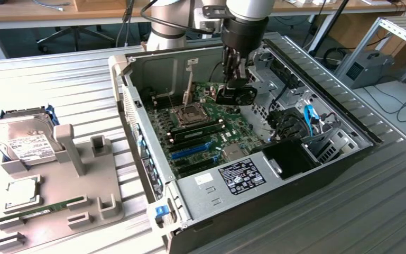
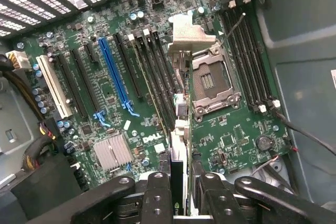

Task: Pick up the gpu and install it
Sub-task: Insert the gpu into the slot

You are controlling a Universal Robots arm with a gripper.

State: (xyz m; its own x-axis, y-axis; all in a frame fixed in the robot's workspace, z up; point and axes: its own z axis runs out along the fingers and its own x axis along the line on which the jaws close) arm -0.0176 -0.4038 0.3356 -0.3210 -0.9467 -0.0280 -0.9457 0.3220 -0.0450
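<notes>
Computer case (image 1: 330,100) lies open on the ribbed metal table (image 1: 62,84), about in the table's middle, with the motherboard (image 1: 224,119) facing up inside it. The arm comes down into the case, and its gripper (image 1: 234,79) is closed on the gpu (image 1: 232,96), whose round black fan is turned to the camera. The card hangs above the board near the far wall of the case, beside the empty CPU socket (image 1: 188,114). It seems to hang free of the board, but the angle does not let me be sure. The power supply (image 1: 234,177) (the box with the black label) sits at the near end of the case. Toward the table's edge at the exterior view's left stands a grey tray (image 1: 62,206) with a silver hard drive (image 1: 27,140) and a green memory stick (image 1: 44,209).

In the wrist view the gripper (image 2: 179,190) clamps the gpu (image 2: 181,103) edge-on between two black fingers (image 2: 157,198). The card's metal bracket (image 2: 189,32) is at its far end. Below it the motherboard (image 2: 231,140) shows a blue slot (image 2: 113,72), a white slot (image 2: 52,87), a small silver heatsink (image 2: 113,150) and the CPU socket (image 2: 212,82). The card is to the right of the dark slots, just beside the socket.
</notes>
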